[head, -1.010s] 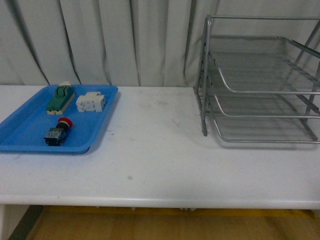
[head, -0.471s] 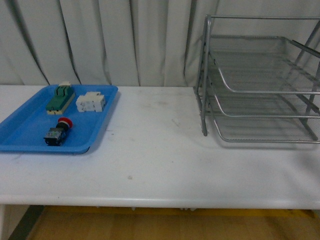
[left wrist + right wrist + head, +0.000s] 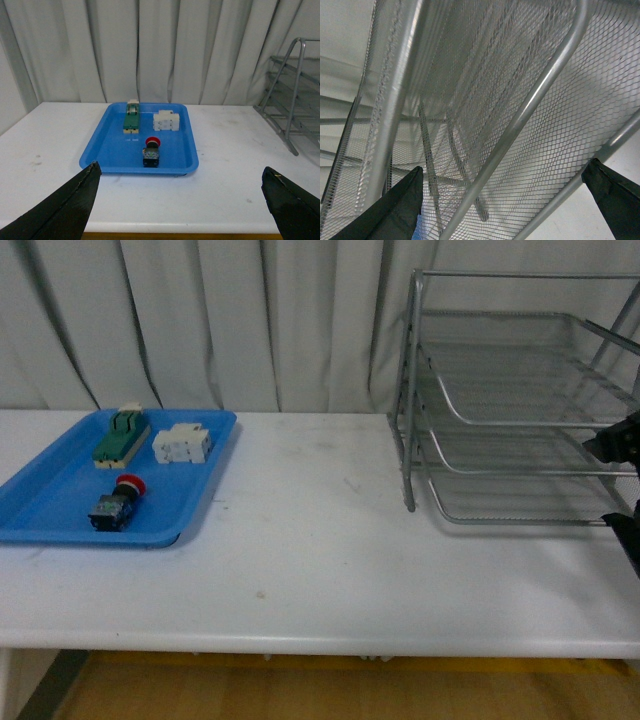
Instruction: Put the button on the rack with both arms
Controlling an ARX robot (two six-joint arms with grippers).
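Observation:
The button point(image 3: 116, 502), red cap on a black body, lies in a blue tray point(image 3: 50, 502) at the table's left. It also shows in the left wrist view point(image 3: 151, 151). My left gripper point(image 3: 179, 169) is open and empty, on the near side of the tray and well back from the button; it is out of the front view. The silver wire rack point(image 3: 520, 400) stands at the right. My right gripper point(image 3: 622, 490) is open and empty at the rack's front right edge. Its wrist view is filled by the rack's mesh and tubes point(image 3: 520, 100), close up, between the open fingers point(image 3: 400, 205).
A green-and-cream block point(image 3: 121, 436) and a white block point(image 3: 181, 444) lie at the tray's far end. A white curtain hangs behind the table. The rack's left posts point(image 3: 295, 100) show at the edge of the left wrist view.
My right gripper has come into the front view at the right edge, beside the rack. The button and the tray have not moved.

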